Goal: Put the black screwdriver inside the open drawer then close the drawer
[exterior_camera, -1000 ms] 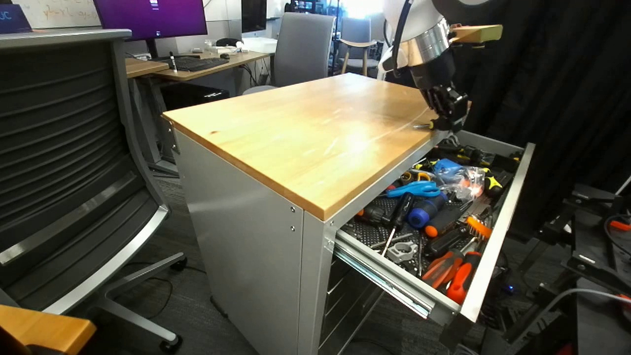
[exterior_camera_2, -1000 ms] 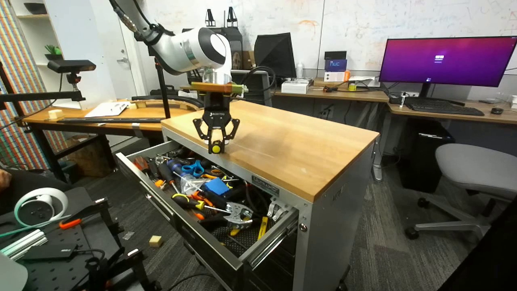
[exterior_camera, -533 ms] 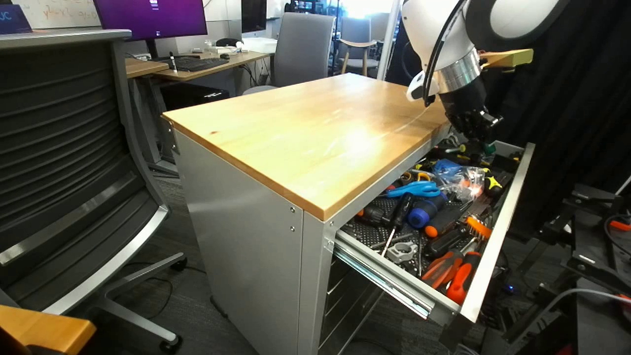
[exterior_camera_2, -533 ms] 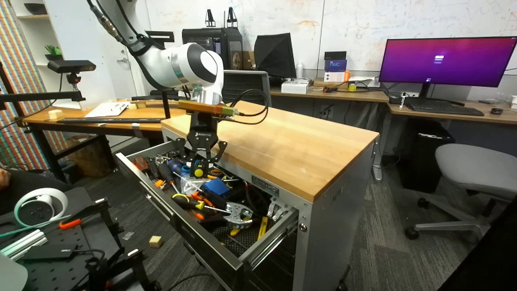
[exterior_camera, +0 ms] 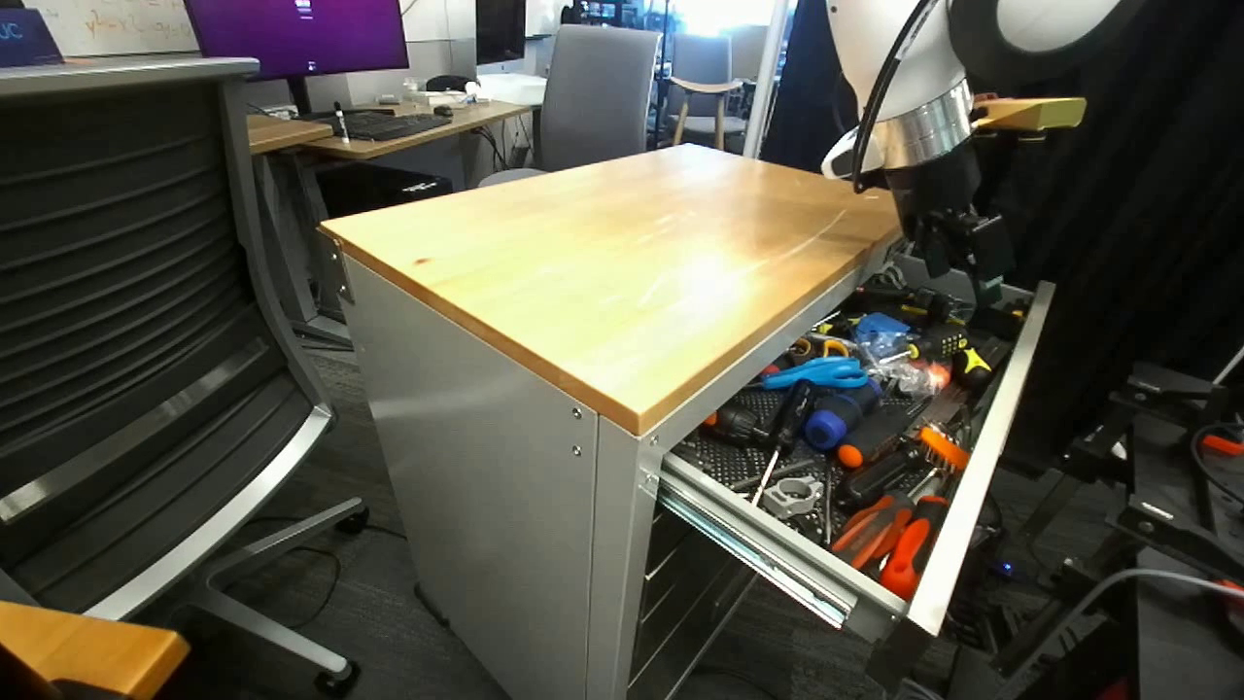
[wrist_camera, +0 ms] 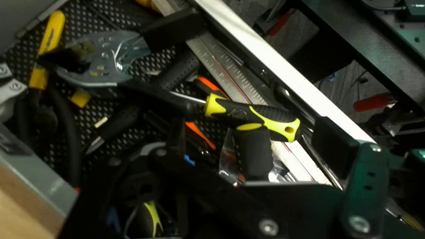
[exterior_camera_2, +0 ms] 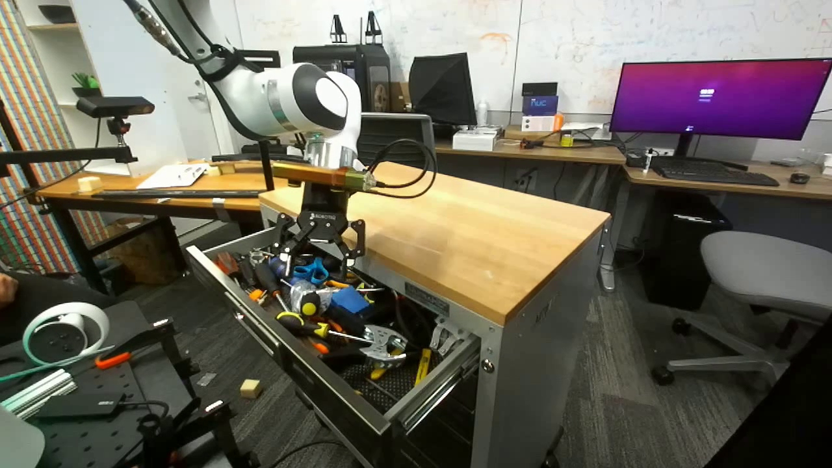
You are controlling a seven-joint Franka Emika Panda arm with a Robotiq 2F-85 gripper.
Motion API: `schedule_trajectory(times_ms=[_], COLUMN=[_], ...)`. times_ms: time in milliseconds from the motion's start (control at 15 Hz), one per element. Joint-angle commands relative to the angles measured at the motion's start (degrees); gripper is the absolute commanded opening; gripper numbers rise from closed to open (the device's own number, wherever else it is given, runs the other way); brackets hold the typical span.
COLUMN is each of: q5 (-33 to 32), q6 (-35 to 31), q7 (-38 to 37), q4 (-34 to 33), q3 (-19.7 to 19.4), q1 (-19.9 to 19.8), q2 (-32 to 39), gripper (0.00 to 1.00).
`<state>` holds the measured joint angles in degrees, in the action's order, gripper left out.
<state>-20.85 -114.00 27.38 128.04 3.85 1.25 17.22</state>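
The black screwdriver [exterior_camera: 938,345], with a dark handle and a yellow end cap, lies among other tools inside the pulled-out drawer [exterior_camera: 984,457]. In an exterior view the yellow cap of the black screwdriver [exterior_camera_2: 311,303] faces the camera, just below my gripper [exterior_camera_2: 317,262]. My gripper stands open above the drawer, its fingertips apart with nothing between them. In the wrist view the handle of the black screwdriver [wrist_camera: 255,154] shows beneath and between the spread fingers; its shaft is hidden there. The light-grey front of the drawer runs past the gripper's far side.
Tools crowd the drawer: blue scissors [exterior_camera: 816,372], a yellow-and-black screwdriver [wrist_camera: 255,116], a metal clamp [exterior_camera_2: 383,343]. The wooden top [exterior_camera_2: 468,240] of the cabinet borders the drawer behind the gripper. A black rack [exterior_camera: 1166,486] stands beyond the drawer front.
The gripper moved from over the tabletop edge to above the drawer, carrying the black screwdriver, then opened. The screwdriver now lies in the drawer, and the hand has come down slightly.
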Motion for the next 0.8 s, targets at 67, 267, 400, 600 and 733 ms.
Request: schedule_trajectory(times_ms=[67, 267, 400, 600, 733], q5=[1.4, 0.8, 1.2, 3.3, 4.3], q6=[-1.3, -1.7, -2.1, -2.1, -2.2], q7=[-7.8, -13.9, -18.4, -25.1, -27.3], q4=[6.9, 9.6, 10.8, 10.9, 10.4], q3=[-3.6, -6.6, -8.1, -9.4, -9.5], q1=[-3.1, -4.9, -5.7, -6.4, -6.3], q2=[-6.0, -5.9, -5.2, -3.3, -1.9], gripper=[1.0, 1.0, 0.75, 0.58, 0.42])
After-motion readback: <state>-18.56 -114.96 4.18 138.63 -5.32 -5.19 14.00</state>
